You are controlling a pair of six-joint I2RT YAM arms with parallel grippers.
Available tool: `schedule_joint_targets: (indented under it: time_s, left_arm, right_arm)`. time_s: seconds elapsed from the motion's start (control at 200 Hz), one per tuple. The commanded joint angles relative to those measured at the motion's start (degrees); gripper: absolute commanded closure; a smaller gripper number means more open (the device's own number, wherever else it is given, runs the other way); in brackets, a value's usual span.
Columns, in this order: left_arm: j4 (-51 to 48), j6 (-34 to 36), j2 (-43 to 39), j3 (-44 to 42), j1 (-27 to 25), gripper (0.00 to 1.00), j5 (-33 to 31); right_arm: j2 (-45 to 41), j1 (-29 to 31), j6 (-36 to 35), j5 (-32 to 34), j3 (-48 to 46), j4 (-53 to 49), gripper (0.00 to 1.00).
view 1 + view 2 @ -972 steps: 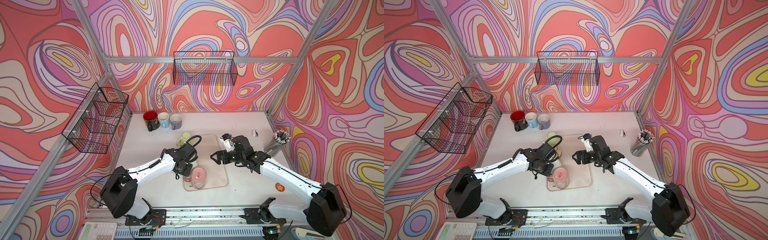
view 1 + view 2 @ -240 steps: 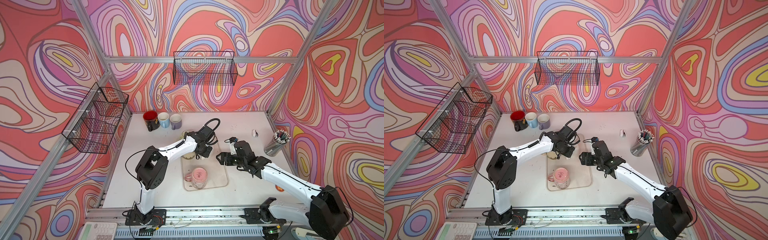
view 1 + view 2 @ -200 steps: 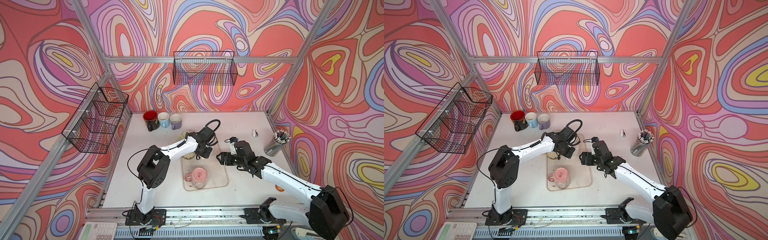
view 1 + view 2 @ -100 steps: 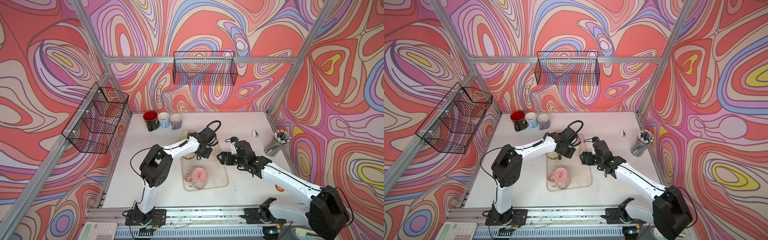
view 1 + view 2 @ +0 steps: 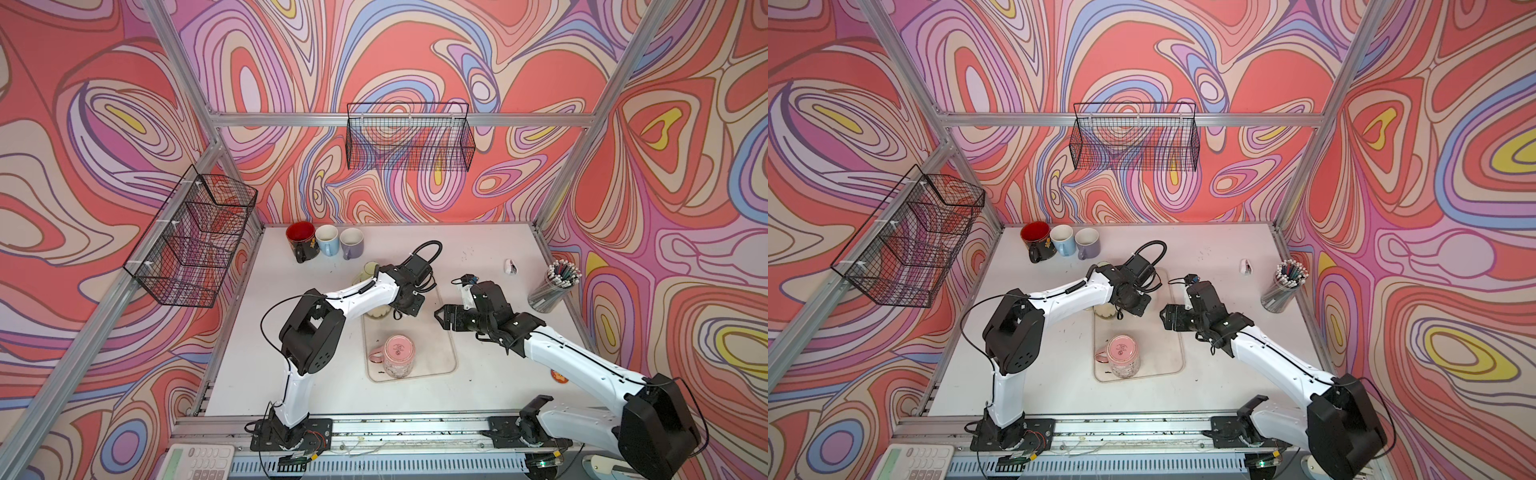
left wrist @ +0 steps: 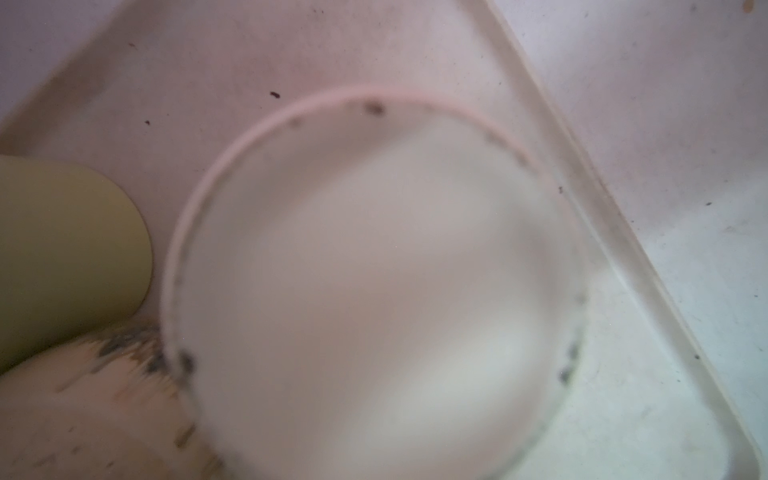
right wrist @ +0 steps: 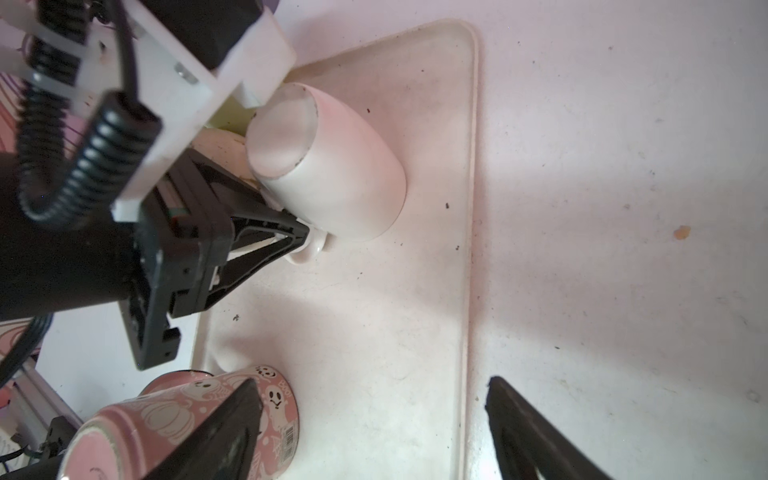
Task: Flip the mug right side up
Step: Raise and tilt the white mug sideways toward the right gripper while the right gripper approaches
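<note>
A white mug point(image 7: 332, 166) stands upside down at the far end of the cream tray point(image 7: 415, 299), base up. My left gripper point(image 7: 305, 243) is shut on its handle point(image 7: 309, 253). The left wrist view is filled by that mug's blurred base point(image 6: 374, 270). In both top views the left gripper point(image 5: 405, 307) point(image 5: 1131, 305) covers this mug. A pink ghost-print mug point(image 5: 397, 353) point(image 5: 1121, 353) point(image 7: 187, 415) stands upside down at the tray's near left. My right gripper point(image 7: 370, 382) point(image 5: 442, 318) hangs open just right of the white mug, holding nothing.
A yellow-green mug point(image 5: 370, 270) and a cream speckled mug point(image 5: 377, 312) sit under the left arm. Red point(image 5: 301, 239), blue point(image 5: 327, 239) and purple point(image 5: 352, 241) mugs line the back left. A pen cup point(image 5: 552, 286) stands at the right edge. Wire baskets point(image 5: 409, 141) hang on the walls.
My left gripper has closed on the white mug's handle over the last second. My left arm has moved well sideways; my right arm has shifted only a little. Some seconds ago the left gripper was beside the pink mug.
</note>
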Motion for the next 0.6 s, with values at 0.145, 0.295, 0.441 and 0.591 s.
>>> schedule_joint_targets:
  time_s: [0.145, 0.295, 0.441, 0.591]
  left_arm:
    - [1.6, 1.1, -8.8, 0.2, -0.2, 1.00, 2.0]
    - [2.2, 1.1, -12.9, 0.4, -0.2, 1.00, 4.1]
    - [3.1, 0.9, -17.2, 0.1, -0.1, 1.00, 6.3]
    - [7.0, 0.8, -22.5, -2.0, 0.0, 1.00, 10.9]
  right_arm:
    - [-5.4, -2.6, 1.4, -9.3, -3.3, 7.0, 0.12]
    - [-8.3, -5.7, 3.0, -16.4, -5.8, 11.7, 0.12]
    - [-9.9, -9.5, 5.7, -25.2, -8.7, 18.5, 0.12]
    - [-10.8, -10.2, 8.1, -32.3, -10.9, 27.1, 0.15]
